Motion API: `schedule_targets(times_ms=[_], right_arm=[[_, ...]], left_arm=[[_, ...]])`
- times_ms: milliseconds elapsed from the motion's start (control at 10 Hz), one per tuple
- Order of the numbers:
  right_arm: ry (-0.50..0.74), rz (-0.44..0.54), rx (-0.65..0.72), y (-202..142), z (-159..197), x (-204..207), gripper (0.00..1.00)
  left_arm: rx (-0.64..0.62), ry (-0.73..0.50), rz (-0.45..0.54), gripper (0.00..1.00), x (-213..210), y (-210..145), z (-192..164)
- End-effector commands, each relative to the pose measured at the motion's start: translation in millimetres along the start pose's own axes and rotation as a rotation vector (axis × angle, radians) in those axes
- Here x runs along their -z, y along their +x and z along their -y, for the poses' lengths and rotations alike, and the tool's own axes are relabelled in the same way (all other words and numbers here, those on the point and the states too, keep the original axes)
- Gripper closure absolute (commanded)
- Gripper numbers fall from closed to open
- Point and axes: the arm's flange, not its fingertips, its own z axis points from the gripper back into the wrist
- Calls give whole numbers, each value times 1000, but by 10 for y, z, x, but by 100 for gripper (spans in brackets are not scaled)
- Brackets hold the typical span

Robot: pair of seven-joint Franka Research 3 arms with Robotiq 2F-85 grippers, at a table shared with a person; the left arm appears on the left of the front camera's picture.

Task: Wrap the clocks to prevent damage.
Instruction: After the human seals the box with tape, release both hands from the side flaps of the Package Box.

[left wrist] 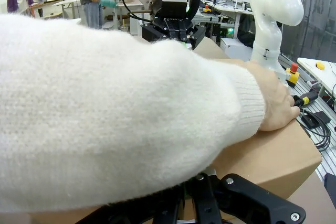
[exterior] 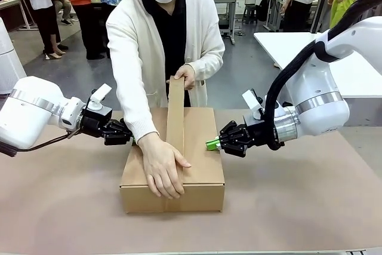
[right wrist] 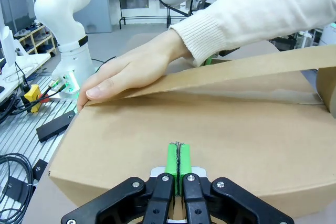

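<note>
A closed cardboard box (exterior: 200,141) sits mid-table; the clocks are out of view. A person holds a brown tape strip (exterior: 175,108) along the lid, one hand (exterior: 162,170) pressing it at the near edge, the other hand (exterior: 185,76) holding it up at the far side. My left gripper (exterior: 125,133) is shut at the box's left side, just behind the person's white sleeve (left wrist: 105,108). At the right edge of the lid is my right gripper (exterior: 211,144), its green pads (right wrist: 172,157) pressed together with nothing between them.
The brown tabletop (exterior: 298,195) has free room around the box. A white table (exterior: 358,70) stands at the back right. Other people and benches are farther off behind the person.
</note>
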Motion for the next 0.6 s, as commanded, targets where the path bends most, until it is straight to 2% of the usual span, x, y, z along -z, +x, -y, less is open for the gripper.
schedule_targets(times_ms=[0,500], right_arm=[[-1,-2,5,-26,-1,14,96],[-1,-2,5,-26,-1,14,96]], left_arm=[[-3,4,-2,95,23,-24,-7],[-3,4,-2,95,23,-24,-7]])
